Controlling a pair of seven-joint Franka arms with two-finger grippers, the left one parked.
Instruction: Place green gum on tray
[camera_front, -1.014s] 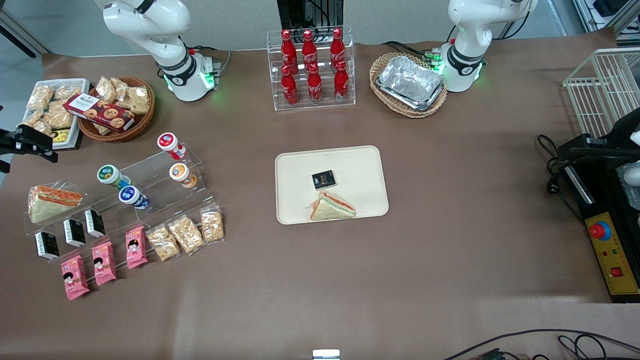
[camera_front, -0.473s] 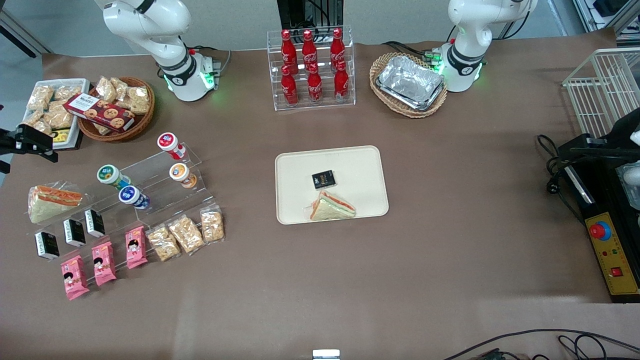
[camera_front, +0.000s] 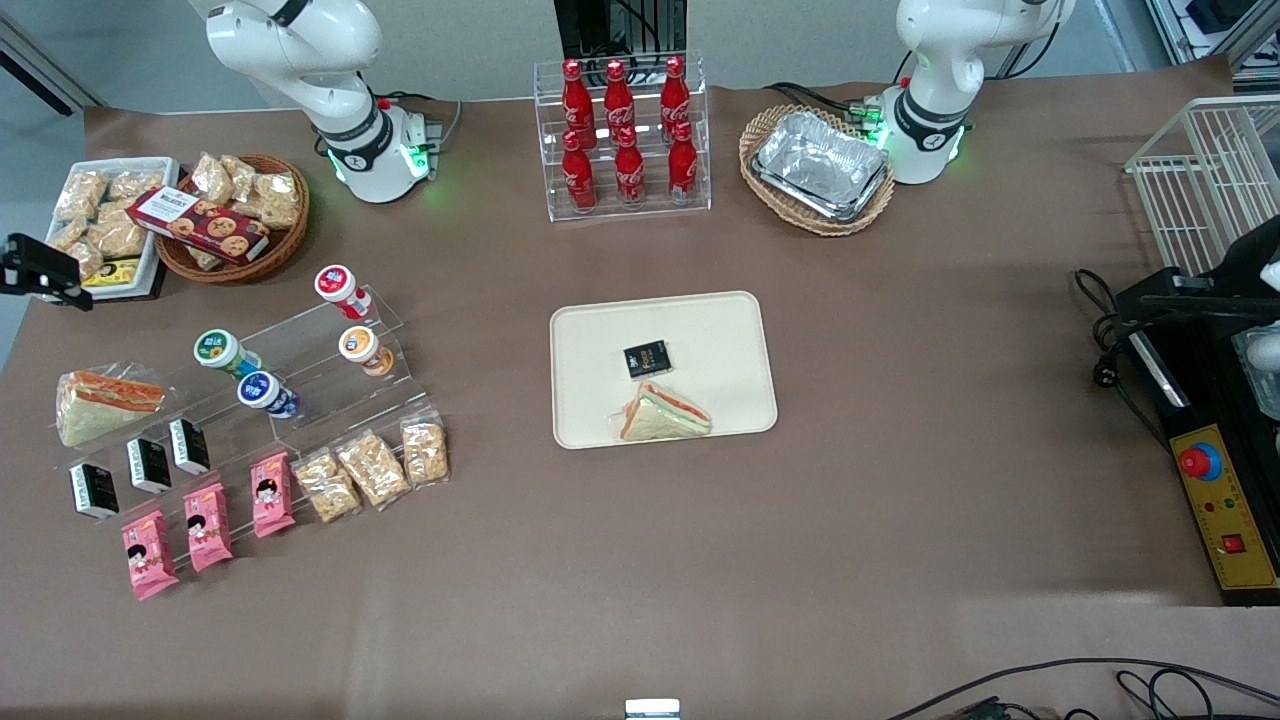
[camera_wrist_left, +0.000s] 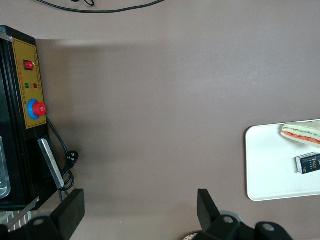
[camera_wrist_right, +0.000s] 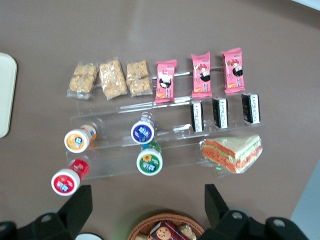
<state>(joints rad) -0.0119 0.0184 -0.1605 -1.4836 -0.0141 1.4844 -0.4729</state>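
Note:
The green gum (camera_front: 218, 350), a teal canister with a green-rimmed white lid, lies on a clear stepped rack (camera_front: 300, 345) toward the working arm's end of the table. It also shows in the right wrist view (camera_wrist_right: 149, 161). The cream tray (camera_front: 720, 340) lies at the table's middle and holds a sandwich (camera_front: 665, 415) and a black packet (camera_front: 647, 359); its rim shows in the right wrist view (camera_wrist_right: 6, 95). My gripper (camera_front: 40, 270) hangs high at the table's end, farther from the front camera than the gum, open and empty (camera_wrist_right: 147, 210).
Blue-lidded (camera_front: 262, 390), orange-lidded (camera_front: 357, 345) and red-lidded (camera_front: 335, 283) canisters lie beside the gum on the rack. A wicker basket of snacks (camera_front: 232, 215) and a white snack tray (camera_front: 100, 215) stand near the gripper. A wrapped sandwich (camera_front: 100, 400) and several packets lie nearer the camera.
My gripper has shifted a little farther from the front camera, toward the white snack tray. Nothing else has moved.

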